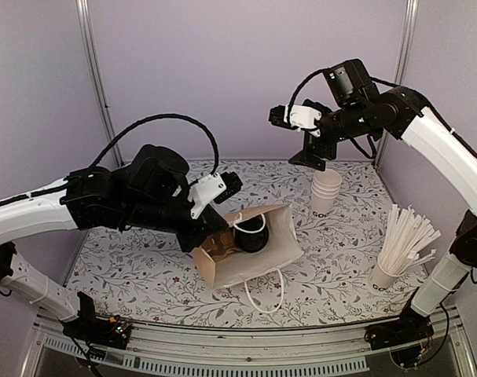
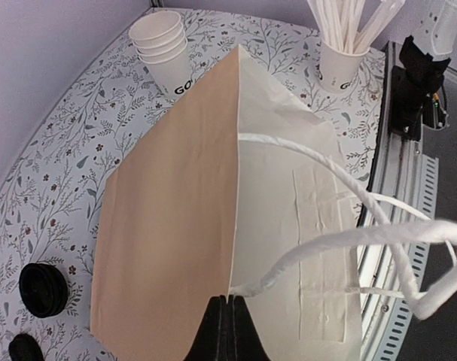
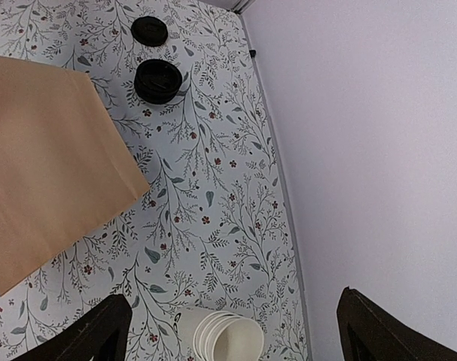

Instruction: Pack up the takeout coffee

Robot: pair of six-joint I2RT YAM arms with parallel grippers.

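Observation:
A tan paper bag with a cream inside lies open on the table. A round black lid shows in its mouth; the cup body under it is hidden. My left gripper is shut on the bag's rim, with its closed fingertips pinching the paper edge beside a white handle. My right gripper is open and empty, high above a stack of lidless white cups. In the right wrist view the gripper spans that stack.
Two round black lids sit on the floral tabletop beyond the bag; whether cups stand under them I cannot tell. They also show in the left wrist view. A cup of white straws stands front right. Walls close the back and sides.

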